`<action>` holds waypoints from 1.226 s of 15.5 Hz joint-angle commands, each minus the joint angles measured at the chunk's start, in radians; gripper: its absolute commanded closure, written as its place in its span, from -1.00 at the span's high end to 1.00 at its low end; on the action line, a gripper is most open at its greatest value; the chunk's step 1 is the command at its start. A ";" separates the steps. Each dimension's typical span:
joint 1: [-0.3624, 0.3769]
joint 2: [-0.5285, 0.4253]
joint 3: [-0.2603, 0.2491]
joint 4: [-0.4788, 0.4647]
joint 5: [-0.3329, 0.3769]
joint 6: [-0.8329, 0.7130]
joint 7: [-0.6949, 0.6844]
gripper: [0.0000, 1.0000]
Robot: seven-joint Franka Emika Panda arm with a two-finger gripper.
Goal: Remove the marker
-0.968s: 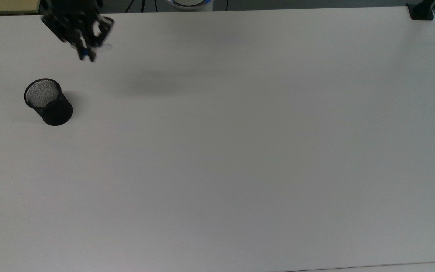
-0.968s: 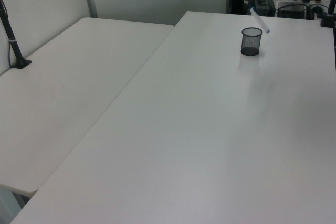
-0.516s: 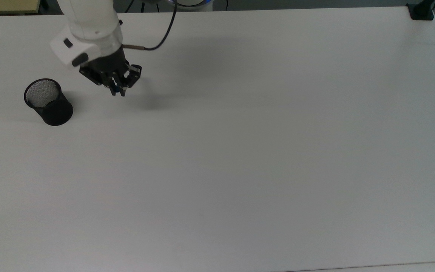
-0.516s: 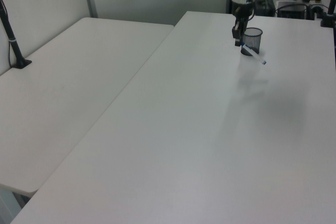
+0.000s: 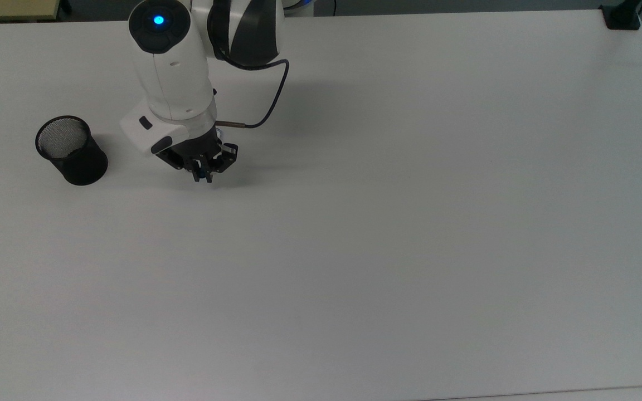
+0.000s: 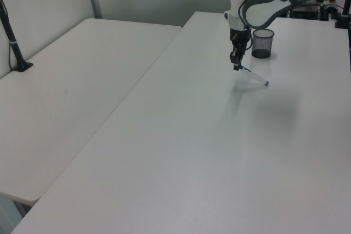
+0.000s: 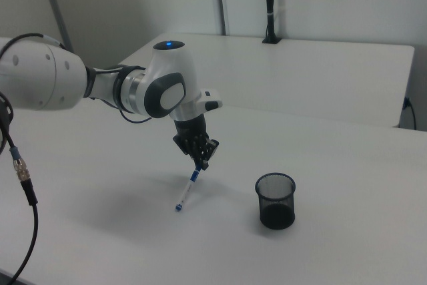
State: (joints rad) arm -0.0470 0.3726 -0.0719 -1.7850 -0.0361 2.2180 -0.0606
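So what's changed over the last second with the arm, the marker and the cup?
The gripper, holding the marker throughout, moved away from the cup toward the top view's right and came down, so the marker's lower tip nears the table. The cup stayed put.

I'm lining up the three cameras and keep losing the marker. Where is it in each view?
Top view: marker, a blue speck at the tool, right of the mesh cup.
Left view: marker slants down-right from the tool, below the cup.
Right view: marker hangs down-left from the tool, left of the cup.
Shared landmark: the mesh cup.
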 commanded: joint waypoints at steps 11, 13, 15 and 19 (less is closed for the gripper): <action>0.013 0.038 0.004 -0.047 -0.004 0.149 0.061 1.00; 0.012 0.028 0.004 -0.044 -0.004 0.140 0.061 1.00; 0.012 0.003 0.004 -0.042 -0.002 0.129 0.062 1.00; 0.010 -0.101 0.007 -0.021 -0.002 -0.013 0.062 1.00</action>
State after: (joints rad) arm -0.0444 0.3829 -0.0644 -1.8001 -0.0360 2.3239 -0.0198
